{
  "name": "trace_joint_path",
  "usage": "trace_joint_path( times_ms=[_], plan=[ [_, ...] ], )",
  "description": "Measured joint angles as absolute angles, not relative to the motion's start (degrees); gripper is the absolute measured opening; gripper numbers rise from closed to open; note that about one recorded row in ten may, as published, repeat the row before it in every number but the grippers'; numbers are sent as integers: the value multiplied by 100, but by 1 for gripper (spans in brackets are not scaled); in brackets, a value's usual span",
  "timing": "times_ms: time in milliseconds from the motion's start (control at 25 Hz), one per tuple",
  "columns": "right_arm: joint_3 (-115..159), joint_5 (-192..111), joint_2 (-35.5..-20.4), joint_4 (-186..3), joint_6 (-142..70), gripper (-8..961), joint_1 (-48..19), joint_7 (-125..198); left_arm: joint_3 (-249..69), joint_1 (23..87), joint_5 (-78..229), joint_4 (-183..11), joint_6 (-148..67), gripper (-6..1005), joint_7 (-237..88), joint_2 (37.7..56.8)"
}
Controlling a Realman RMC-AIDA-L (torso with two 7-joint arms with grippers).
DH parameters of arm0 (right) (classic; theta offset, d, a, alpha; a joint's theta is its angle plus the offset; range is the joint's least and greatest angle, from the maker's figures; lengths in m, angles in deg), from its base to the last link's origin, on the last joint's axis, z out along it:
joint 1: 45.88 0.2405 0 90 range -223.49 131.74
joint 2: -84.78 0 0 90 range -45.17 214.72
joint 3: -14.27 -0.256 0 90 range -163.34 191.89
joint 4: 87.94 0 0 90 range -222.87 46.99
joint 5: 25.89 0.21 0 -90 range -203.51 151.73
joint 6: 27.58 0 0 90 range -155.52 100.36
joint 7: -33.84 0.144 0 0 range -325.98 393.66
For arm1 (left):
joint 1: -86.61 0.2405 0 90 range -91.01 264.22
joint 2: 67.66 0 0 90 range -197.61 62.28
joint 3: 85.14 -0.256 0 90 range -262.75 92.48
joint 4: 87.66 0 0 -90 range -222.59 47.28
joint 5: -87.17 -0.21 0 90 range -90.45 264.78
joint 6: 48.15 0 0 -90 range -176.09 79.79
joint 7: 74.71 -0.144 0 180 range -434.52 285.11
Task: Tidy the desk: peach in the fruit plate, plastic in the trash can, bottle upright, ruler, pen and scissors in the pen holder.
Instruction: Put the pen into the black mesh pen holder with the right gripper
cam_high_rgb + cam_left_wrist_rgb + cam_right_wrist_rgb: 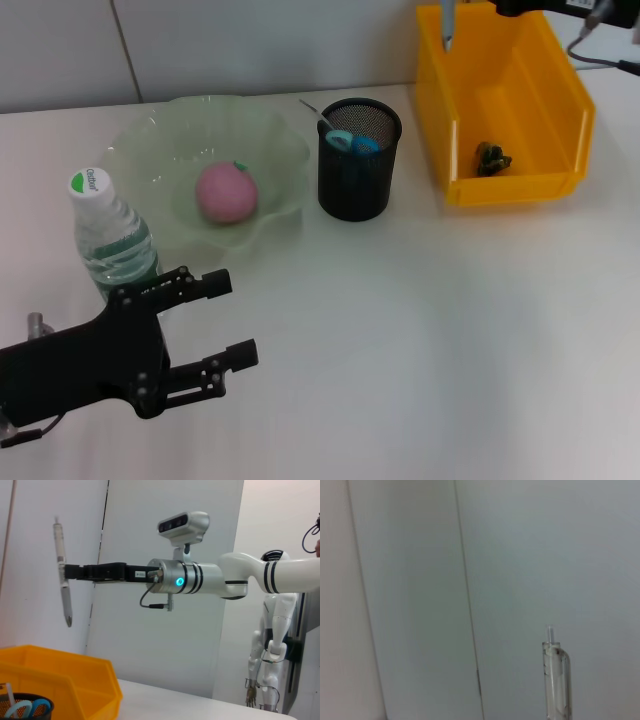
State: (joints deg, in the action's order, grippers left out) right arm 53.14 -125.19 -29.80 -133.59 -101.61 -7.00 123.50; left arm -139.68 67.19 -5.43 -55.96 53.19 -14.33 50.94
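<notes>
Scissors (345, 140) crowd the pen holder (358, 175), walled between plate (150, 150) and bin (575, 120).

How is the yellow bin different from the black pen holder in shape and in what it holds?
The yellow bin is a solid-walled box; the pen holder is a round black mesh cup. The bin holds a small dark crumpled thing; the holder holds blue-handled scissors. Both stand upright on the table.

Showing only one piece of print: small dark lettering on the white part of the bottle cap (89, 182), beside its green half, too small for reading with certainty. Carrying no other legible text, number or sign anywhere.
</notes>
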Motion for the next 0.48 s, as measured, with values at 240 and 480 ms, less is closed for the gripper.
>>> trace_joint_path(
  times_ms=[240,480],
  plan=[
    [5368,-12533,-3068,-12881,-9790,107,-515,12203,-13981,6736,-506,-5652,5345,784,-1486,5090],
    [5352,-12473,-3293,-12354,-9480,107,-374,11685,-14015,6740,-510,-5654,5473,784,-1532,5071]
  ],
)
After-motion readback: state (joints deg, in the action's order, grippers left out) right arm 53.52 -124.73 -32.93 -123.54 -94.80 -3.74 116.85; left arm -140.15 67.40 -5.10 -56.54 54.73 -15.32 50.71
